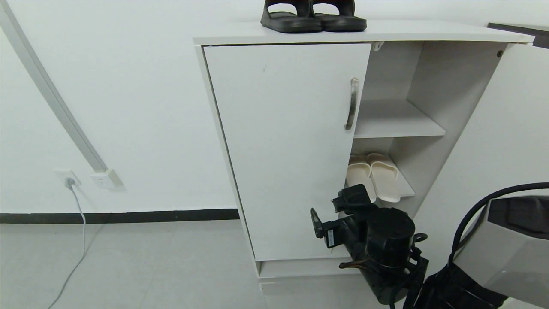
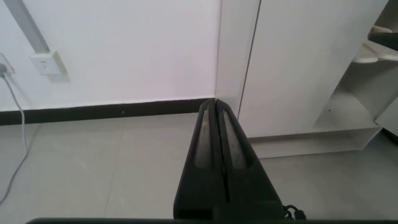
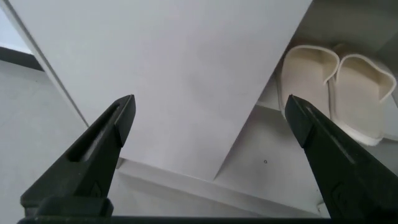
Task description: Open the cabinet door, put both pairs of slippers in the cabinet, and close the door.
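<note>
- Cabinet [image 1: 343,33]: the right door [image 1: 493,141] stood swung wide open. The left door [image 1: 287,150] was shut, with its metal handle [image 1: 351,104] at the inner edge. One open side was enough to reach both shelves.
- White slippers [image 1: 377,176]: lay side by side on the lower shelf, partly behind the edge of the shut door. Judged this pair as stowed.
- Black slippers [image 1: 313,17]: sat side by side on the cabinet top near its front edge, well apart from either claw. Judged this as the pair not yet put in. The upper shelf [image 1: 394,120] was bare and looked the likely place for it.
- Right claw [image 1: 336,210]: low in front of the lower shelf, near the white pair but not touching it. Its fingers were spread wide and held nothing.
- Right wrist view: the right claw [image 3: 210,106] framed the lower part of the shut door and the white slippers [image 3: 339,87]. Judged the spread as fitting a pair already let go.
- Left claw [image 2: 216,115]: fingers pressed together, empty, aimed toward the floor [image 2: 93,162] beside the cabinet's left side. Probably parked there to stay out of the working arm's way.
- Next move, as judged: raise a claw to the cabinet top for the black pair.
- Risk: the open door on the right narrows the path.
</note>
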